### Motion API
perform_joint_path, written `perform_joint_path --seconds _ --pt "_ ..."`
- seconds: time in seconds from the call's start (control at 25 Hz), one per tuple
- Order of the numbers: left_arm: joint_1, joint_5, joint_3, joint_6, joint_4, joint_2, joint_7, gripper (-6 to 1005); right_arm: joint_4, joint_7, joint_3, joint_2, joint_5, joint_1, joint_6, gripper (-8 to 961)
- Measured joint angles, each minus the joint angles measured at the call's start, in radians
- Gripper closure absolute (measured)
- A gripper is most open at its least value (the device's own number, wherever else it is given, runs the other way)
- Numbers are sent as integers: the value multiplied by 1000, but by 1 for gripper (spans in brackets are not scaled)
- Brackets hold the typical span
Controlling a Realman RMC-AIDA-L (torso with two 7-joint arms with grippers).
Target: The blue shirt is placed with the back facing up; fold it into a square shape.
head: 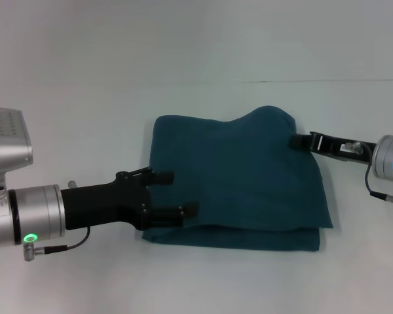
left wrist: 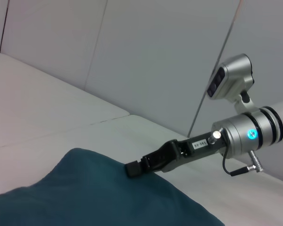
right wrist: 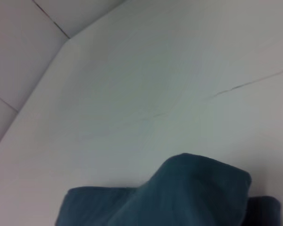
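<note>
1. Pale grey walls are closing in a white tabletop (head: 85, 78), and a thin seam is running across that surface behind my work.

2. I am looking down at the blue shirt (head: 239, 180), which is lying in the middle of the tabletop, already doubled over into a roughly square bundle. Its plain side is facing up; I am seeing no lettering. A lower layer is peeking out along the near edge, so the fold is stacked rather than flush.

3. My left hand (head: 173, 194) is reaching in from the left, with its two black fingers spread apart and released, gripping nothing. The fingertips are sitting right at the shirt's left edge, over or just touching the cloth; I cannot tell which. I judge I am keeping it there to steady or tidy that side.

4. My right hand (head: 300, 140) is coming in from the right at the far right corner of the shirt. Its tip is meeting the fabric where the cloth is humping upward, and in the left wrist view the same tip (left wrist: 134, 168) is pressing against the raised ridge. That lifted hump suggests I am holding a pinch of fabric there, with the fingers nearly closed on it.

5. Judging from the shape, the folding is nearly done. The raised far corner is the part keeping the bundle from lying flat, and it could slump unevenly when it is let down.
</note>
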Motion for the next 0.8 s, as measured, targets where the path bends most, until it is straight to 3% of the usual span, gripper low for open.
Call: perform_joint_path --seconds 0.08,0.32,0.4,0.8 --pt "1 0 0 -4 0 0 0 50 1 0 1 1 -1 -8 11 889" --pt "1 0 0 -9 -1 0 0 50 -25 -9 21 1 9 -33 18 896" --pt "0 0 0 -9 -2 -1 0 50 -45 -17 24 -1 12 -35 6 782" --pt "0 0 0 -23 -2 -2 -6 50 -148 -65 26 7 26 -34 -68 555"
